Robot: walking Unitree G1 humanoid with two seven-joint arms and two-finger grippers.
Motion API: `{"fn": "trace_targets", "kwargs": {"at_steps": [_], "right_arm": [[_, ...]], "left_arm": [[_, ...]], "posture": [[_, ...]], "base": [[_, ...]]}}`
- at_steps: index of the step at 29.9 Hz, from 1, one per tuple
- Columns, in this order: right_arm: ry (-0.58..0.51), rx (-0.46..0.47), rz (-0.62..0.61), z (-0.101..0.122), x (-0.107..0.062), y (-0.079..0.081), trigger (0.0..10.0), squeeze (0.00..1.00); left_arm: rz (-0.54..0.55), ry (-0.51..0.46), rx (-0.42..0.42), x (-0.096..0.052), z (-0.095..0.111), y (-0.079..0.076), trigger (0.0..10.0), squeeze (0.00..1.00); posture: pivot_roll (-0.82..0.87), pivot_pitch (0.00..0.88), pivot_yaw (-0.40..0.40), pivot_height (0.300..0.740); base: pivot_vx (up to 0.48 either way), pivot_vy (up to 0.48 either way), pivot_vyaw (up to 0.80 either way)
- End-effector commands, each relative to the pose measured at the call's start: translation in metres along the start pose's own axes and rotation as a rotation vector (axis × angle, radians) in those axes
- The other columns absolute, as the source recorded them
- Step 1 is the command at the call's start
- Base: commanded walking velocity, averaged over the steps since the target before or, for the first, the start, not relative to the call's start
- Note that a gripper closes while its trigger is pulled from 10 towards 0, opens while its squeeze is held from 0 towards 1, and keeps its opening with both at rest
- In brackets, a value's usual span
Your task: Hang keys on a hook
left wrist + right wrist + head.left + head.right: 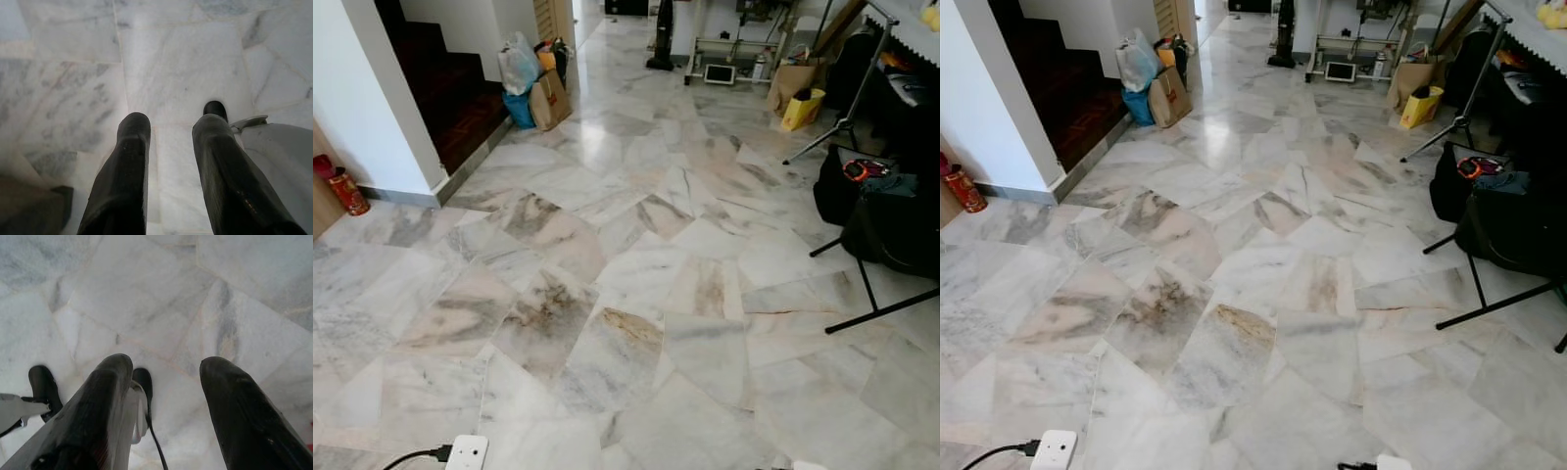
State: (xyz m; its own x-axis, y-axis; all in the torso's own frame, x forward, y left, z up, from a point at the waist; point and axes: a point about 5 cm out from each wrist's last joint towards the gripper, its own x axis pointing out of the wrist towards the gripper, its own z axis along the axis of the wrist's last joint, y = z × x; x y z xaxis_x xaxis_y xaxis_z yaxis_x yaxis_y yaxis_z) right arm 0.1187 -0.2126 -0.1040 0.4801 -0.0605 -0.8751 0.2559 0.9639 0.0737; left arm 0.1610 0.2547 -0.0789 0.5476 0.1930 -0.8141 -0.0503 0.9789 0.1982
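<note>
My left gripper (171,128) hangs over the pale marble floor (636,274). Its two black fingers (128,161) stand apart with nothing between them, so it is open. My right gripper (166,368) also points down at the floor, open, with bare marble showing between its fingers (234,401). A wide stretch of veined marble tiles lies ahead of me in the eye views.
A dark wooden staircase (450,88) rises at the back left behind a white wall corner (382,117), with bags (533,83) at its foot. A red canister (342,186) stands far left. Black bags (891,220) and tripod legs (862,284) crowd the right. White parts of my arms show at the bottom of the eye views.
</note>
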Motion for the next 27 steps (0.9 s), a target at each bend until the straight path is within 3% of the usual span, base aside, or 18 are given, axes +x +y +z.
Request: {"fn": "trace_targets", "kwargs": {"at_steps": [1, 7, 9, 12, 20, 27], "right_arm": [[0.017, 0.010, -0.005, -0.003, 0.000, 0.002, 10.0, 0.00], [0.019, 0.008, 0.007, -0.003, 0.000, 0.004, 10.0, 0.00], [0.021, 0.031, 0.005, -0.004, 0.000, 0.005, 10.0, 0.00], [0.027, -0.014, 0.014, -0.004, 0.001, 0.006, 10.0, 0.00], [0.040, -0.032, 0.002, -0.005, 0.001, 0.005, 10.0, 0.00], [0.028, -0.002, -0.001, -0.003, 0.001, 0.006, 10.0, 0.00]], "left_arm": [[0.029, 0.040, -0.042, -0.001, -0.008, 0.005, 10.0, 0.00], [0.028, 0.057, -0.052, -0.002, -0.015, 0.000, 10.0, 0.00], [0.021, 0.060, -0.038, -0.002, -0.016, -0.001, 10.0, 0.00], [0.020, 0.066, -0.028, -0.003, -0.017, -0.001, 10.0, 0.00], [0.028, 0.105, -0.020, -0.004, -0.023, -0.003, 10.0, 0.00], [0.026, 0.090, -0.041, -0.003, -0.021, -0.004, 10.0, 0.00]], "posture": [[0.05, 0.000, -0.065, 0.740], [0.06, 0.000, -0.068, 0.740], [0.06, 0.000, -0.058, 0.740], [0.06, 0.000, -0.051, 0.740], [0.05, 0.000, -0.038, 0.740], [0.05, 0.000, -0.036, 0.740]], "base": [[0.000, 0.000, 0.00], [0.000, 0.000, 0.00], [0.000, 0.000, -0.78], [0.000, 0.000, -0.80], [0.000, 0.000, -0.80], [0.000, 0.000, -0.80]]}}
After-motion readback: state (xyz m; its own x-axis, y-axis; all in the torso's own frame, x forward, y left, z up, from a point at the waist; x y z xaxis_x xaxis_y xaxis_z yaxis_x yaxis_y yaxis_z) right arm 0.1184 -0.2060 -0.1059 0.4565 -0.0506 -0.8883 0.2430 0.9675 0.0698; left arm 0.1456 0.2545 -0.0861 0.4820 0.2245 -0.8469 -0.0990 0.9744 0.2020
